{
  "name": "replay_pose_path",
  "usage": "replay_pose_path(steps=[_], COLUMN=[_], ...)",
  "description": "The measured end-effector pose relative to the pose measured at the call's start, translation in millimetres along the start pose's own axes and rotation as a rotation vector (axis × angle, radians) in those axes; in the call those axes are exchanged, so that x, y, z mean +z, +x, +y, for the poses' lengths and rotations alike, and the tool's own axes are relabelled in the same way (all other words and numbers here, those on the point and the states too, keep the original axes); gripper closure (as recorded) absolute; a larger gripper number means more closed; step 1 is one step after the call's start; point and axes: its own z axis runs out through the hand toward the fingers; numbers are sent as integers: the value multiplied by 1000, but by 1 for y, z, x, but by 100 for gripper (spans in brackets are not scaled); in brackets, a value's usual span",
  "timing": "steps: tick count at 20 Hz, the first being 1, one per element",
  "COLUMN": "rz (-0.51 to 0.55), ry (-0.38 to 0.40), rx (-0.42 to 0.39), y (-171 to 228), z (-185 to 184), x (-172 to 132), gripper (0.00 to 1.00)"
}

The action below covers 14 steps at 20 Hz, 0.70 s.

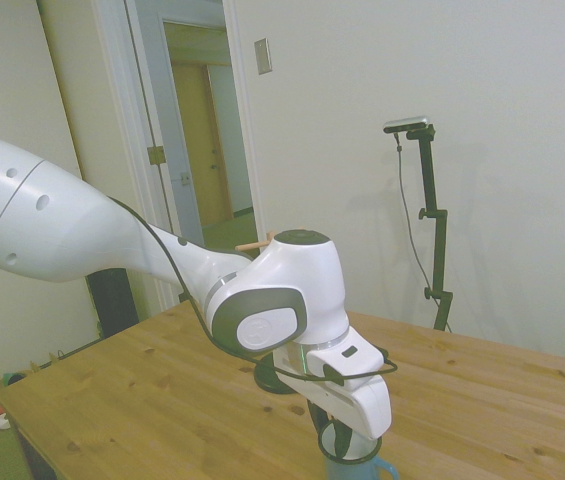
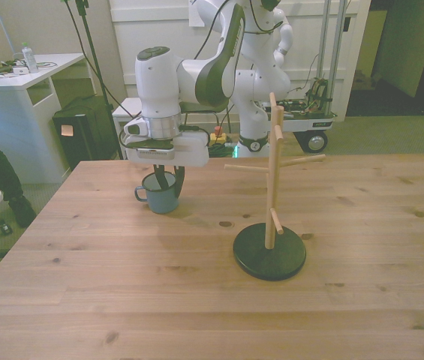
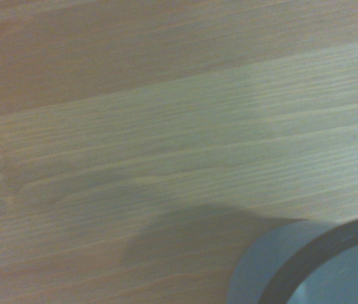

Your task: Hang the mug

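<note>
The blue mug (image 2: 159, 199) stands upright on the wooden table (image 2: 196, 300), its loop handle toward the front view's left. My gripper (image 2: 172, 187) reaches straight down onto it, and its dark fingers converge on the mug wall opposite the handle, one inside the rim and one outside. In the side view the mug (image 1: 358, 468) shows only partly at the bottom edge, under the gripper (image 1: 336, 430). A grey-blue curve of the mug's rim (image 3: 331, 266) fills one corner of the wrist view. The mug rests on the table.
A wooden mug tree (image 2: 272, 172) with several pegs rises from a round dark base (image 2: 269, 253), to the front view's right of the mug. Its base (image 1: 272, 378) peeks out behind the arm in the side view. A white desk (image 2: 16, 82) stands beyond the table.
</note>
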Motion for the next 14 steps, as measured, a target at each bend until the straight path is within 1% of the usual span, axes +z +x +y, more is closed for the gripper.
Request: replay_pose_path(steps=[14], rz=[-5], ry=[-2], rx=[-6], y=[-3], z=[-2], x=[2], gripper=[100])
